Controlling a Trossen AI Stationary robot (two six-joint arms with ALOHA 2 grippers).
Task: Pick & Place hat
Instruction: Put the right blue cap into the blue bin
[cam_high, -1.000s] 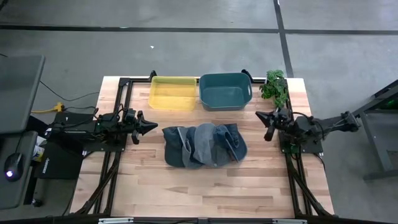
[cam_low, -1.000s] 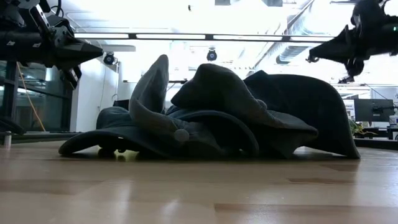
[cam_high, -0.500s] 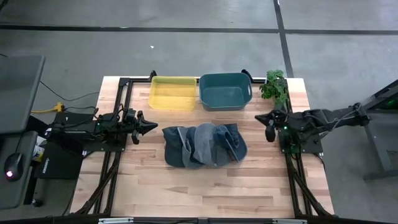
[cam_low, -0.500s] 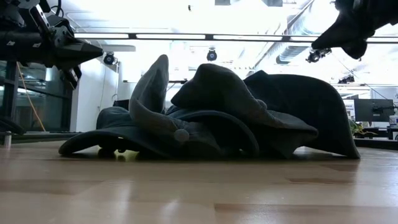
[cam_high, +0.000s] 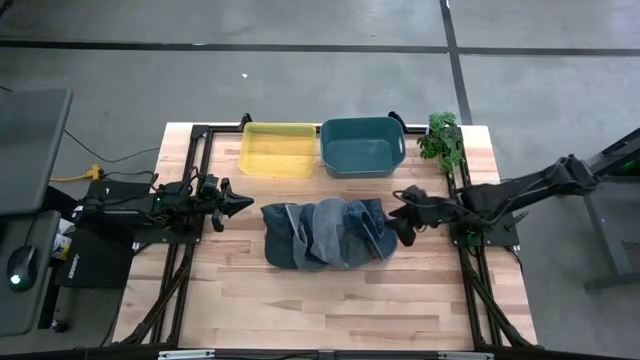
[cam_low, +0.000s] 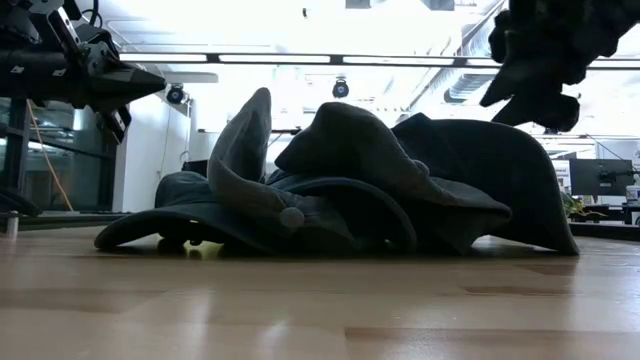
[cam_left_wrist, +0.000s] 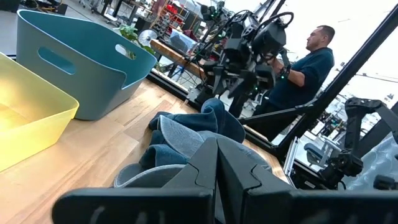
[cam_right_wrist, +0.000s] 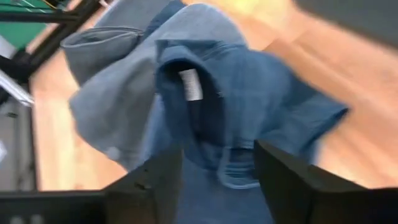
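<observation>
hats (cam_high: 328, 233): lying heaped at the table (cam_high: 330, 300) centre, just in front of the yellow bin (cam_high: 278, 149) and teal bin (cam_high: 362, 146) | right hand (cam_high: 400, 212): hovering at the heap's right edge; fingers spread; holding nothing | left hand (cam_high: 240, 203): waiting near the left edge; fingers pressed together

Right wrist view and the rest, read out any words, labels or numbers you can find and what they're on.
No text can be read in any view.
White sewn-in tag inside the blue denim hat: any print is too blurred to read.
Yellow plastic bin and teal plastic bin: no labels visible.
</observation>
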